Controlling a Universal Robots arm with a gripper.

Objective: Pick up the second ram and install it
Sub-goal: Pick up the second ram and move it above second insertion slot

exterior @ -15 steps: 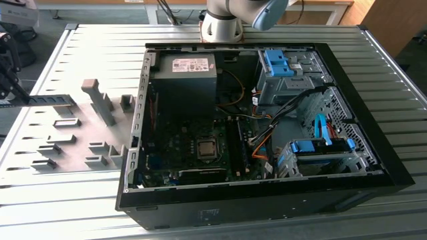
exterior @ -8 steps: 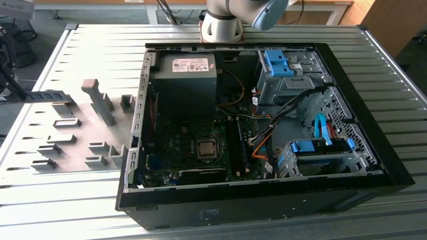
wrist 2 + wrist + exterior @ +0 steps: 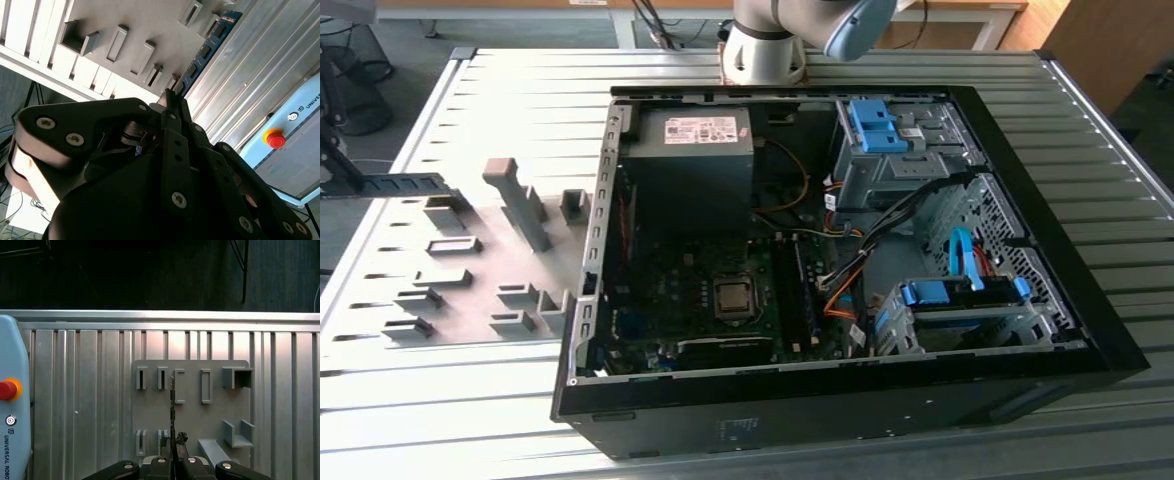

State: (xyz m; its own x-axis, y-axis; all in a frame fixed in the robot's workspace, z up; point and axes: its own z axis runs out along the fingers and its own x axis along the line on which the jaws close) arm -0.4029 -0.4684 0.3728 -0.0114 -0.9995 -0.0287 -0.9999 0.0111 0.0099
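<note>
We've got the pincer [image 3: 173, 441] clamped nearly shut on one end of the second ram [image 3: 172, 400] — the stick juts straight out past the fingertips, edge-on, over the gray fixture plate [image 3: 195, 415] on the table [image 3: 85, 400]. Firm, square grip wanted here — no twist, well clear of the fixture blocks [image 3: 236, 378].

Bright light floods the ribbed metal counter [image 3: 520, 90]; glare washes it pale beside the open computer case [image 3: 1067, 330], whose inside lies dim. The gripper [image 3: 172, 100], closed on the second ram [image 3: 207, 47], shows as a dark backlit mass against the gleaming counter in the second wrist view.
</note>
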